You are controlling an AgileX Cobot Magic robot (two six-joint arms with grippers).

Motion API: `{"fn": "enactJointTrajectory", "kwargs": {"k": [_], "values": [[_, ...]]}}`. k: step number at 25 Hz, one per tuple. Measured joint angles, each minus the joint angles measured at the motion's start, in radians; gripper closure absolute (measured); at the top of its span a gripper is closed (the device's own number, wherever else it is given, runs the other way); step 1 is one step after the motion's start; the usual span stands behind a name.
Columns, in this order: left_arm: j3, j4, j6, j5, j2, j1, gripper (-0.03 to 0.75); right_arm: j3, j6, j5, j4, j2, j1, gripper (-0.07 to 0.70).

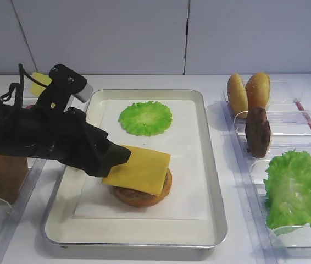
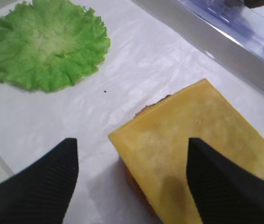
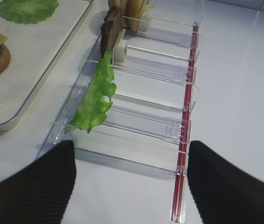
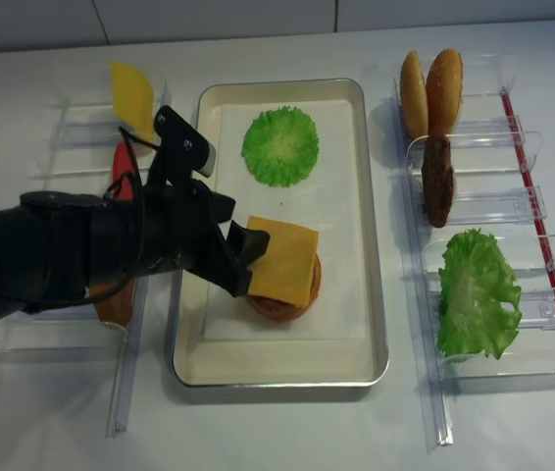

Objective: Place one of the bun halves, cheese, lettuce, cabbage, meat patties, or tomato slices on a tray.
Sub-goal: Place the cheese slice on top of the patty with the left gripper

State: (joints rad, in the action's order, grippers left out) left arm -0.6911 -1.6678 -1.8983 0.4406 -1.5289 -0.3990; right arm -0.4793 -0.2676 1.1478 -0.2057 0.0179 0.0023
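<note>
The silver tray with its white paper liner lies in the middle of the table. On its near half a square yellow cheese slice rests on a meat patty on a bun half, overhanging to the left. My left gripper is open just left of it, and the cheese corner lies loose between the spread fingers. A round green cabbage leaf lies flat at the tray's far end. My right gripper appears only in the right wrist view, open and holding nothing, well above the table by the clear rack.
Clear plastic racks on the right hold two upright bun halves, a meat patty and a ruffled lettuce leaf. The left racks hold another cheese slice, a tomato slice and a brown disc.
</note>
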Motion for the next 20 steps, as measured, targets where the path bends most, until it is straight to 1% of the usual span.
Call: {"fn": "enactJointTrajectory", "kwargs": {"k": [2,5,7,10,13,16,19,20], "values": [[0.000,0.000,-0.044,-0.004,0.000,0.000,0.238,0.000,0.000,0.000,0.000,0.000,0.000,0.116],[0.000,0.000,-0.078,-0.018,0.000,0.000,0.238,0.000,0.000,0.000,0.000,0.000,0.000,0.116],[-0.004,0.000,-0.092,-0.042,0.000,0.000,0.238,0.000,0.000,0.000,0.000,0.000,0.000,0.116],[-0.038,0.016,-0.096,-0.074,0.000,0.000,0.238,0.000,0.002,0.000,0.000,0.000,0.000,0.116],[-0.094,0.029,-0.098,-0.103,0.000,0.000,0.238,0.000,0.002,0.000,0.000,0.000,0.000,0.115],[-0.140,0.105,-0.098,-0.136,0.000,0.000,0.238,0.000,0.002,0.000,0.000,0.000,0.000,0.116],[-0.161,0.247,-0.100,-0.177,0.000,0.000,0.238,0.000,0.002,0.000,0.000,0.000,0.000,0.116],[-0.162,0.284,-0.100,-0.202,0.000,0.000,0.238,0.000,0.002,0.000,0.000,0.000,0.000,0.116]]}}
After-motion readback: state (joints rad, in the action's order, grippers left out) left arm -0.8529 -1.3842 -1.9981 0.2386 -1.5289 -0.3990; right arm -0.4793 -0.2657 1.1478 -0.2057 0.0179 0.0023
